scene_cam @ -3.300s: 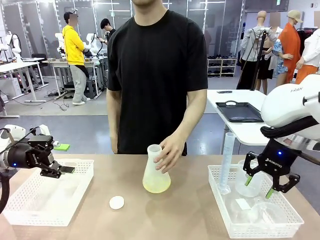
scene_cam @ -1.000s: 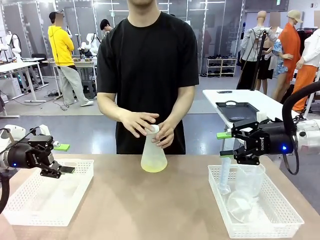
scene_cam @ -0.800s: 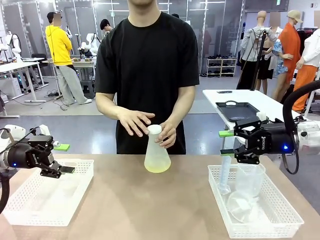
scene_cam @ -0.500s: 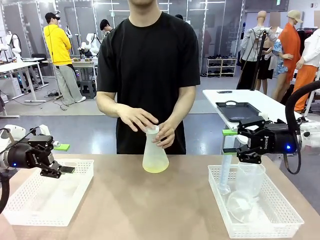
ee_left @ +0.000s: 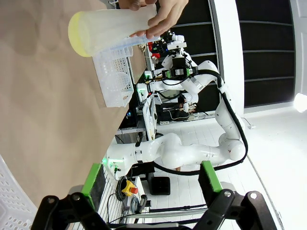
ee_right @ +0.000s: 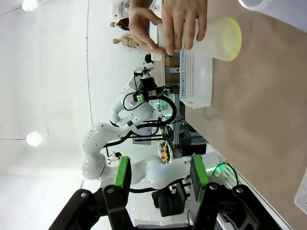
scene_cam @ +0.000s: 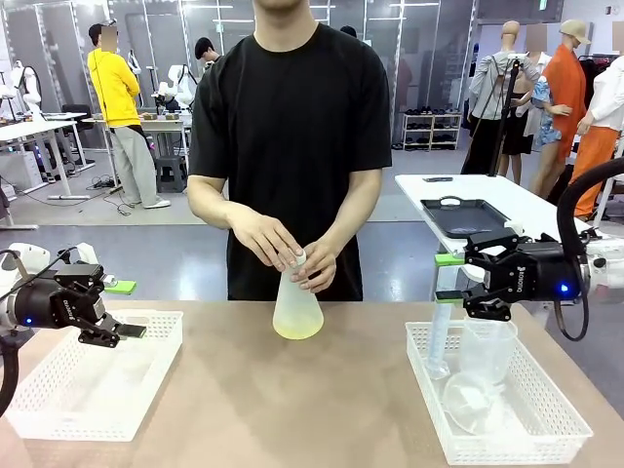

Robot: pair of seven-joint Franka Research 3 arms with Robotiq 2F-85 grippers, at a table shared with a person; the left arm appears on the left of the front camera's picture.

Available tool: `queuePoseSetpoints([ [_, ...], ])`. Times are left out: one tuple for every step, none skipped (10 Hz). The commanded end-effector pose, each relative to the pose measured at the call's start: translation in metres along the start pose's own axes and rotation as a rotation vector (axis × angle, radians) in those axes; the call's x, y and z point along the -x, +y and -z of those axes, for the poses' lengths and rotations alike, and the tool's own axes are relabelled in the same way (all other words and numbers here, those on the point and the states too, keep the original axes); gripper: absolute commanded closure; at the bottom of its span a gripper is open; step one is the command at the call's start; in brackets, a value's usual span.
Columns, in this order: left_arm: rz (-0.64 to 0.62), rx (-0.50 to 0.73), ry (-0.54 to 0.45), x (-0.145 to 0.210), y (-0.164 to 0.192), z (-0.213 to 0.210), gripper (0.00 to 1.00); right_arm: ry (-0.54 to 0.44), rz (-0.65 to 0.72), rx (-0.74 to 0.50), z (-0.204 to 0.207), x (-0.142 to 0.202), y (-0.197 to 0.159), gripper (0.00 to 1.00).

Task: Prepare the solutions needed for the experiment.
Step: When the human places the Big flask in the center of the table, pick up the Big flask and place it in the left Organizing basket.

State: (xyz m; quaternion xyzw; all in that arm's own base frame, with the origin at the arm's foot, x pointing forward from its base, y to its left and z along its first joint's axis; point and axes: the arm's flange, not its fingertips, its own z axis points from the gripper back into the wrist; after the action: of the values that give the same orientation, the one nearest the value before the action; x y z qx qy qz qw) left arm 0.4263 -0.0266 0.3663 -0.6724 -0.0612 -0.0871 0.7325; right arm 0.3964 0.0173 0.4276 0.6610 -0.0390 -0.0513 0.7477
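Brown table (scene_cam: 244,409), grey floor (scene_cam: 97,244) beyond; left claw (scene_cam: 127,309) and right claw (scene_cam: 449,278) released, seemingly empty.

On my brown table (scene_cam: 292,409) I see two white perforated baskets: the left basket (scene_cam: 68,429) by the left edge, and the right basket (scene_cam: 507,453) holding an upright graduated cylinder (scene_cam: 441,336) just beside a clear beaker (scene_cam: 487,351). Behind them, a black tray (scene_cam: 466,216) lies on a white side table (scene_cam: 419,193).

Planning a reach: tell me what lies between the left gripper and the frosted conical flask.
Front view: the white mesh basket's rim, then bare brown tabletop up to the flask.
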Motion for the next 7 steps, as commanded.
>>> queuePoseSetpoints([
  [-0.007,-0.003,-0.002,-0.0018,-0.0028,0.0004,0.0,-0.008,-0.001,-0.002,0.0016,-0.0008,0.0006,0.37],
  [-0.007,-0.003,-0.002,-0.0018,-0.0028,0.0004,0.0,-0.008,-0.001,-0.002,0.0016,-0.0008,0.0006,0.37],
  [-0.007,-0.003,-0.002,-0.0018,-0.0028,0.0004,0.0,-0.008,-0.001,-0.002,0.0016,-0.0008,0.0006,0.37],
  [-0.007,-0.003,-0.002,-0.0018,-0.0028,0.0004,0.0,-0.008,-0.001,-0.002,0.0016,-0.0008,0.0006,0.37],
  [-0.007,-0.003,-0.002,-0.0018,-0.0028,0.0004,0.0,-0.008,-0.001,-0.002,0.0016,-0.0008,0.0006,0.37],
  [-0.007,-0.003,-0.002,-0.0018,-0.0028,0.0004,0.0,-0.008,-0.001,-0.002,0.0016,-0.0008,0.0006,0.37],
  [-0.007,-0.003,-0.002,-0.0018,-0.0028,0.0004,0.0,-0.008,-0.001,-0.002,0.0016,-0.0008,0.0006,0.37],
])
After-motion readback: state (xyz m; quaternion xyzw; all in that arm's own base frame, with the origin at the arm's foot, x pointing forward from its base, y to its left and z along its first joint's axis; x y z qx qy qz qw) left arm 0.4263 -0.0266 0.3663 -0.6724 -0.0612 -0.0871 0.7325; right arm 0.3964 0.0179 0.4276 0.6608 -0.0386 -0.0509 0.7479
